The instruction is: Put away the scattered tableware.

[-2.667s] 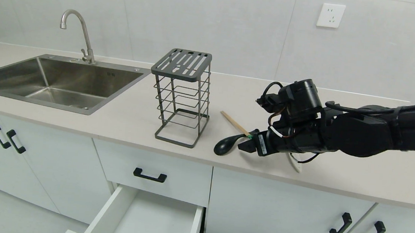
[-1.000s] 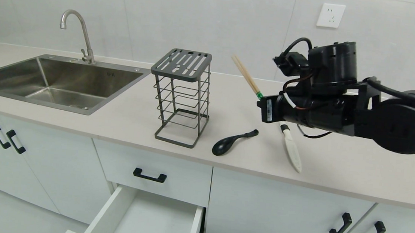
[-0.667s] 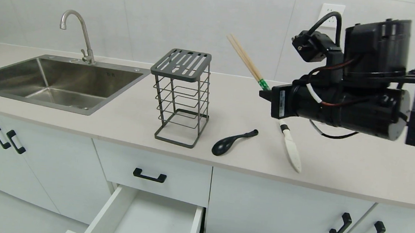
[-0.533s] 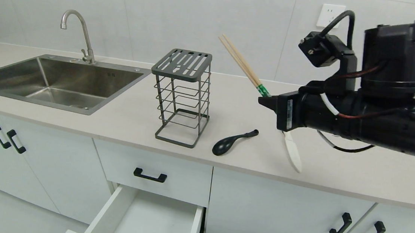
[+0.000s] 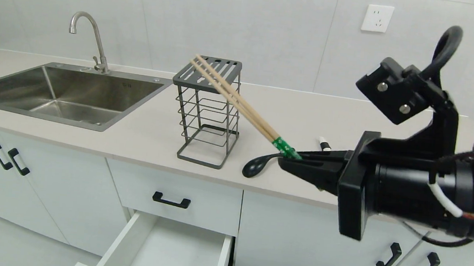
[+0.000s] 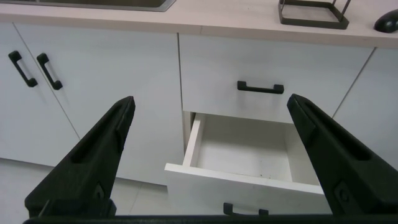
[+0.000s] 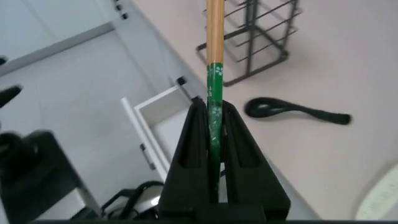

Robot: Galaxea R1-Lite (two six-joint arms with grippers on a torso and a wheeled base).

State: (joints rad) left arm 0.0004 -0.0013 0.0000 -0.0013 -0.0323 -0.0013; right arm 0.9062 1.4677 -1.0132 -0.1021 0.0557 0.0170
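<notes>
wooden chopsticks (image 5: 239,101) sit clamped by their green ends in right gripper (image 5: 299,157).

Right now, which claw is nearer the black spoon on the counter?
Right. The right claw, shut on the chopsticks, hovers by the black spoon at its handle end. The left claw hangs open lower down, facing the open drawer beneath the counter.

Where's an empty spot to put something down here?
Bare counter lies between the sink and the wire rack, and behind the rack toward the wall. The open drawer looks empty. Crowded: right of the rack, with black spoon, knife and the right tool holding chopsticks.
</notes>
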